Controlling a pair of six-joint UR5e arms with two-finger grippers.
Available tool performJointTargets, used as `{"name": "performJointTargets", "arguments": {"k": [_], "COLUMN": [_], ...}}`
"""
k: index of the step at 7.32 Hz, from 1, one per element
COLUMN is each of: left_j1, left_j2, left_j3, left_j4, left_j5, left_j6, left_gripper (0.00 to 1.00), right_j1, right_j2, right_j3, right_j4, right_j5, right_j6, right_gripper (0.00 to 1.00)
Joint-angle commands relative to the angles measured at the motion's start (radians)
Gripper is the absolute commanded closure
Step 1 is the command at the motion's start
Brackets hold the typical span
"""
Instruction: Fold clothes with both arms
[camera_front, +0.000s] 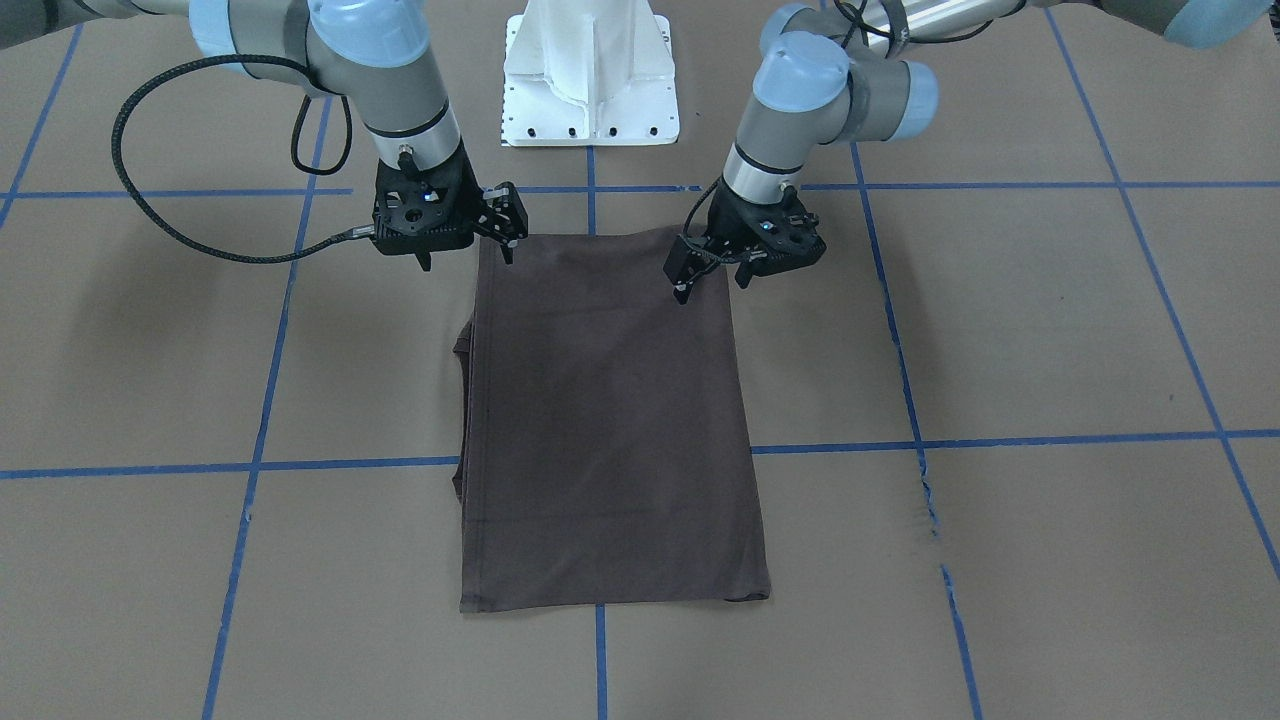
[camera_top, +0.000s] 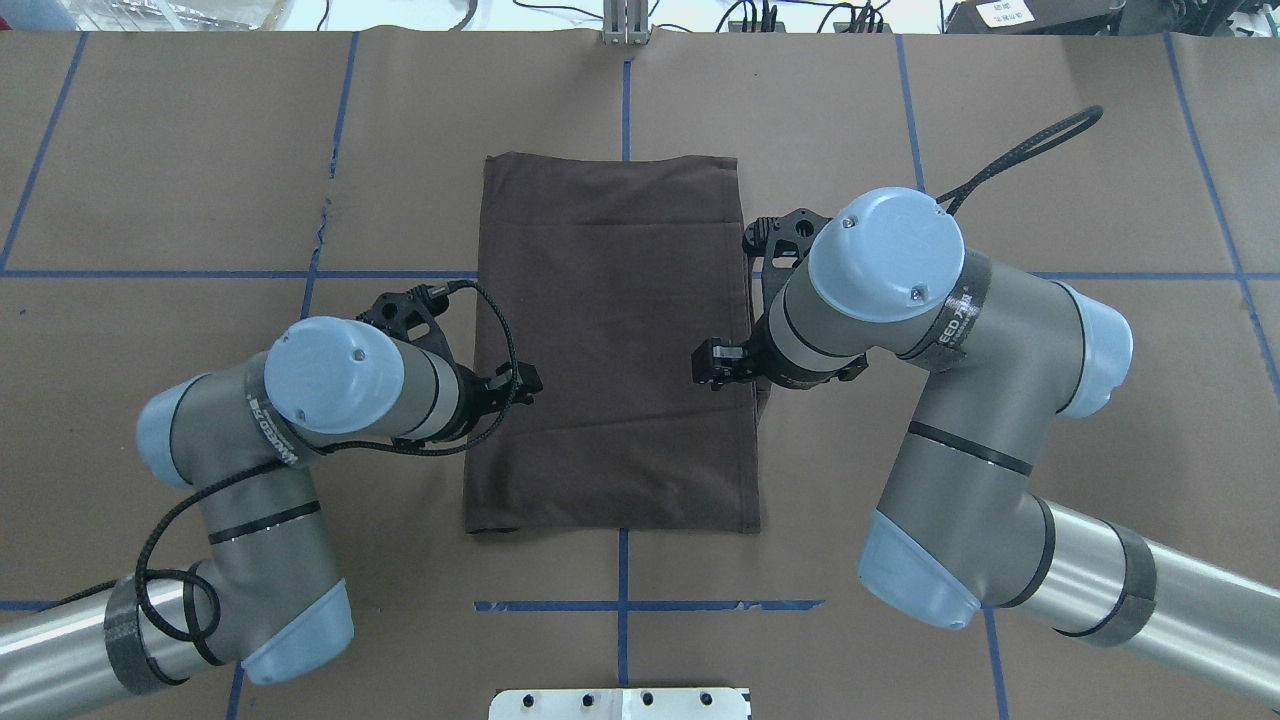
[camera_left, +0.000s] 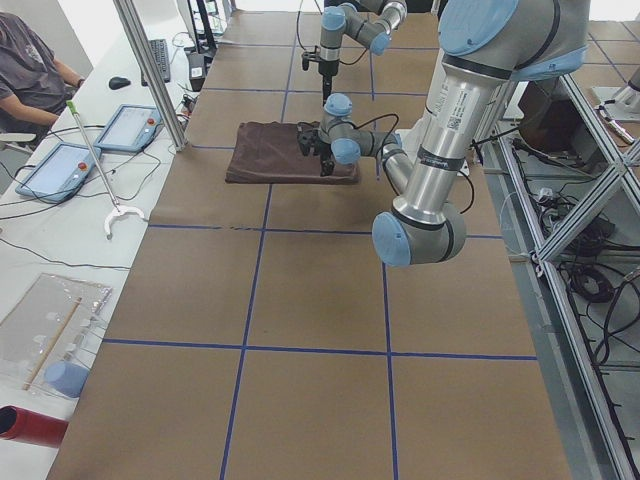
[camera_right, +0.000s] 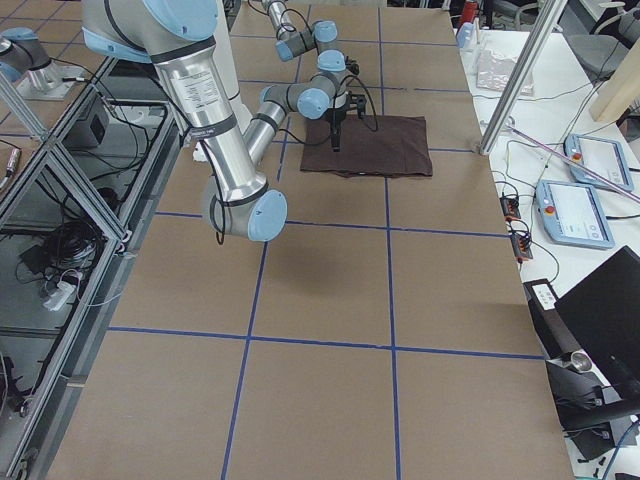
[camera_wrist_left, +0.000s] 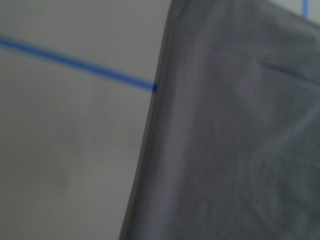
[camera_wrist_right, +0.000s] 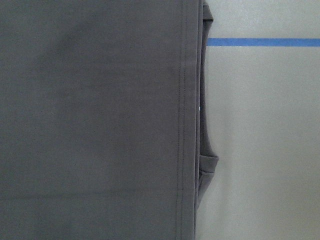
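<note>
done: T-shirt (camera_front: 600, 420) folded to a flat rectangle on surface (camera_front: 1000, 330); seemingly one fold left | both jaws spread, empty

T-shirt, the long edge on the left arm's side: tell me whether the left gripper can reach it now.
Probably yes. The left gripper hangs open just above that edge of the T-shirt, with nothing between them; the right gripper is over the opposite edge, clear of it.
</note>
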Motion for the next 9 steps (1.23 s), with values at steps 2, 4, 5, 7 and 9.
{"name": "performJointTargets", "arguments": {"k": [2, 4, 5, 7, 9], "left_j1": [0.079, 0.113, 0.119, 0.133, 0.135], "left_j2": [0.014, 0.02, 0.029, 0.048, 0.048], "left_j3": [-0.06, -0.045, -0.045, -0.046, -0.049], "left_j4": [0.116, 0.116, 0.116, 0.116, 0.116], "left_j5": [0.068, 0.077, 0.077, 0.077, 0.077], "left_j6": [-0.115, -0.152, -0.164, -0.172, -0.193], "left_gripper": [0.0, 0.01, 0.01, 0.04, 0.14], "right_j1": [0.0, 0.006, 0.006, 0.008, 0.006], "right_j2": [0.0, 0.0, 0.0, 0.0, 0.0], "right_j3": [0.01, 0.01, 0.01, 0.01, 0.011], "right_j4": [0.0, 0.0, 0.0, 0.0, 0.0], "right_j5": [0.007, 0.007, 0.007, 0.007, 0.009], "right_j6": [0.011, 0.011, 0.011, 0.011, 0.011], "right_gripper": [0.0, 0.0, 0.0, 0.0, 0.0]}}
